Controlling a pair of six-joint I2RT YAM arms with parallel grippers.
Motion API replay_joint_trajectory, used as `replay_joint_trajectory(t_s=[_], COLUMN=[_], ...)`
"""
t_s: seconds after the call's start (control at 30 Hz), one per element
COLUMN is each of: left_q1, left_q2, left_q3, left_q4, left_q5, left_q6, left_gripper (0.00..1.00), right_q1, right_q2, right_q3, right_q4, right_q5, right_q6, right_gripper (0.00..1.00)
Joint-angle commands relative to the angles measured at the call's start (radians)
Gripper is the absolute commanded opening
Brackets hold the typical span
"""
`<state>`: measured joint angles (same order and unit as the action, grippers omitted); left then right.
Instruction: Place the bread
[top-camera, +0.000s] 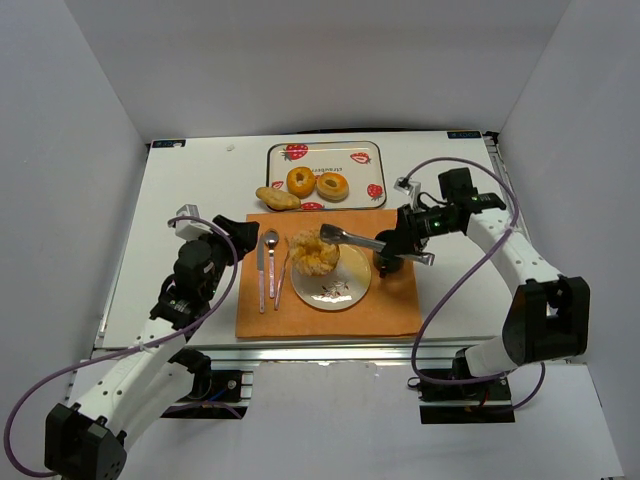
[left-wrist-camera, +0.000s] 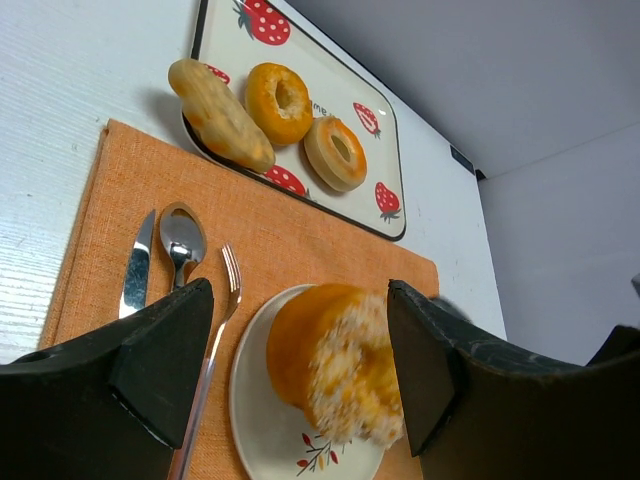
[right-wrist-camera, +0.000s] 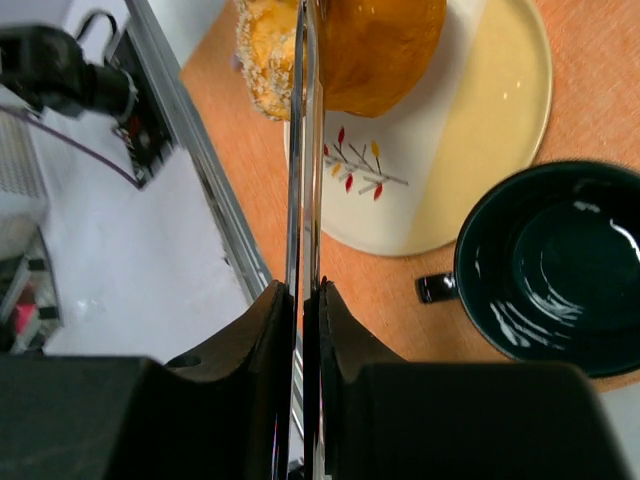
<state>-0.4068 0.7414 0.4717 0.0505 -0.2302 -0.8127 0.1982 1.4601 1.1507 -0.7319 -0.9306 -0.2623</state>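
Right wrist view told most of it: the right gripper (right-wrist-camera: 303, 300) was clamped narrow on a pair of metal tongs (right-wrist-camera: 303, 150), and the bread (right-wrist-camera: 370, 45) sat right at their far end, straight along their length. From above, the tongs ran right to left over the plate (right-wrist-camera: 480, 120), so the bread lay to the left of that gripper, tipped up on edge at the plate's far-left part. It looked to be touching the plate, but I couldn't tell if the tips were pinching it. The left gripper (left-wrist-camera: 298, 310) hung wide open, holding nothing, on the cutlery side.

My guess is the dark cup (right-wrist-camera: 560, 260) was the thing to watch, just beside the plate and under the right gripper. The knife (left-wrist-camera: 137, 265), spoon (left-wrist-camera: 181, 237) and fork (left-wrist-camera: 218, 320) lay left of the plate, with the tray (left-wrist-camera: 393, 155) well beyond.
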Motion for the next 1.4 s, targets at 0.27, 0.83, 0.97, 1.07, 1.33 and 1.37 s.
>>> replay_joint_trajectory(t_s=[0.27,0.83,0.97,1.07,1.33,1.37], left_q1=[0.002,0.002,0.002,0.002,0.002,0.002], left_q2=[-0.028,-0.048,-0.048,-0.05,-0.045,-0.046], left_q3=[-0.018,-0.018,-0.018,-0.018,-0.018,-0.016], left_q4=[0.014,0.002,0.006,0.003,0.0,-0.001], left_q5=[-0.012,-0.018,-0.017,-0.015,-0.005,-0.003], left_q6=[0.0,0.0,-0.002,-0.002,-0.008,-0.009], left_gripper=[0.79,0.79,0.79,0.79,0.75,0.73], right_q1=[0.01,0.009,0.01,0.007,-0.002,-0.002], right_q2=[-0.08,-0.07,-0.064,-0.061,0.11,0.137], right_q3=[-0.103,0.021,0.035,0.052,0.262,0.283], right_q4=[-0.038,-0.014,-0.014,0.028,0.23,0.247], right_q5=[0.069,0.113,0.116,0.133,0.369,0.397], right_q6=[-0.132,-0.118,-0.12,-0.112,0.125,0.155], right_gripper=[0.18,0.46,0.48,0.47,0.25,0.25])
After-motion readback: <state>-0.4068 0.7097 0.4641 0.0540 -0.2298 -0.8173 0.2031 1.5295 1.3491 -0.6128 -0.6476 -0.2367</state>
